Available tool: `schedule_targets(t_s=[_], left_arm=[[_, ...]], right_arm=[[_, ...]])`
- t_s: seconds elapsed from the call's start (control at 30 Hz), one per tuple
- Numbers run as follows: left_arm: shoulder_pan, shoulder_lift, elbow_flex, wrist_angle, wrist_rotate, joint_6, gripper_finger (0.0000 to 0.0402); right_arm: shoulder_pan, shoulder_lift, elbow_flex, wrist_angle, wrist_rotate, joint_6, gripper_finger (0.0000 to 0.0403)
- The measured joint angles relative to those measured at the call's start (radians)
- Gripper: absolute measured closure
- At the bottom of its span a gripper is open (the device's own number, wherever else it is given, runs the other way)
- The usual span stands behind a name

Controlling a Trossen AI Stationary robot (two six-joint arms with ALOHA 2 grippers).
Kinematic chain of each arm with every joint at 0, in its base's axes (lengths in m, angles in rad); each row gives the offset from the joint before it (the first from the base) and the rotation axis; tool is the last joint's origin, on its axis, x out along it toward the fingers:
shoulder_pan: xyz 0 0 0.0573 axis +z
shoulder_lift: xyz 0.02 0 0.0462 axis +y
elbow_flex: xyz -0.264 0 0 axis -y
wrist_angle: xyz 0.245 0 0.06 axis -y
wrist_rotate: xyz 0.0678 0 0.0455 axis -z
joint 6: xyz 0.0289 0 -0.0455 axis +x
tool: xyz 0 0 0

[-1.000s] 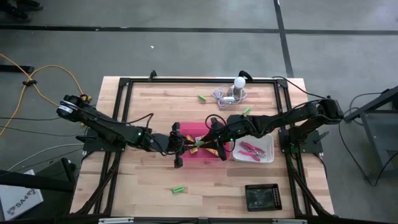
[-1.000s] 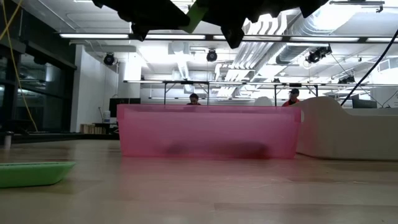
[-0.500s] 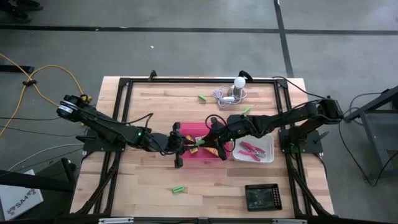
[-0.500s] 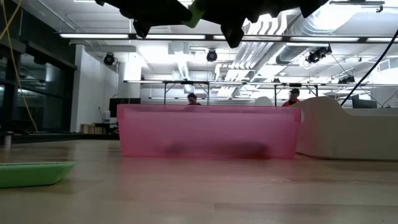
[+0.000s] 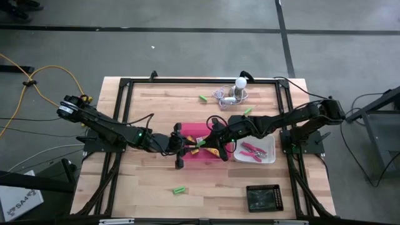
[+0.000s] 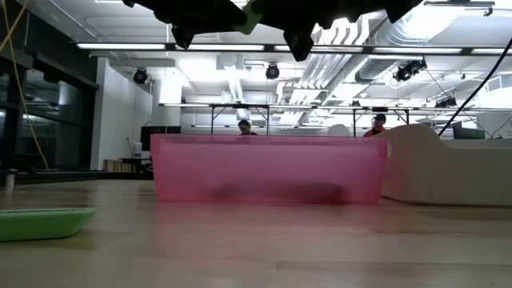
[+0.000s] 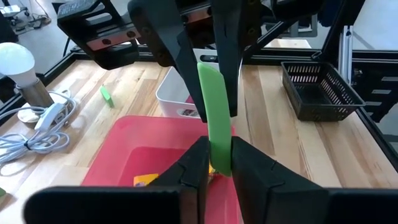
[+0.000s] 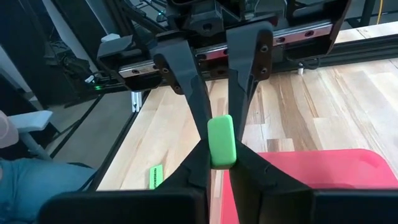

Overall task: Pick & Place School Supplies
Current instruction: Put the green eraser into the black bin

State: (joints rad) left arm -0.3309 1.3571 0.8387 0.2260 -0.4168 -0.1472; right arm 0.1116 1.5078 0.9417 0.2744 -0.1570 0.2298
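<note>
A short bright-green stick hangs over the pink tray, between my two grippers, which meet tip to tip. My left gripper comes from the table's left and is opening around one end. My right gripper comes from the right and is shut on the other end. In the low view the stick shows high above the tray, between the dark fingers. A yellow-orange block lies in the tray. Pink-handled scissors lie in the white tray. My left gripper is letting go of the stick's near end between its two fingers, which reach nearly level from the table's left and lie along the stick. The stick is clear of the tray. My right gripper pinches the stick's other end between its two fingers, nearly level from the table's right, along the stick. The stick bridges both grippers, above the pink tray.
Loose green sticks lie at the near side and at the far side. A white bulb with grey cord stands at the far edge. A black tray sits near right. People show in the room behind.
My right gripper's fingers have drawn in and taken hold of the green stick's free end. Both arms have kept their place, and the stick stays above the pink tray.
</note>
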Motion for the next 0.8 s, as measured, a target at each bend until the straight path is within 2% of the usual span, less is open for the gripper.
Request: schedule_targets(t_s=[0.43, 0.8], left_arm=[[0.0, 0.0, 0.0, 0.0, 0.0, 0.028, 0.0279], [-0.007, 0.0, 0.0, 0.0, 0.0, 0.029, 0.0273]], right_arm=[[0.0, 0.0, 0.0, -0.001, -0.006, 0.001, 0.0375], [0.003, -0.002, 0.0, -0.1, -0.021, 0.079, 0.0376]])
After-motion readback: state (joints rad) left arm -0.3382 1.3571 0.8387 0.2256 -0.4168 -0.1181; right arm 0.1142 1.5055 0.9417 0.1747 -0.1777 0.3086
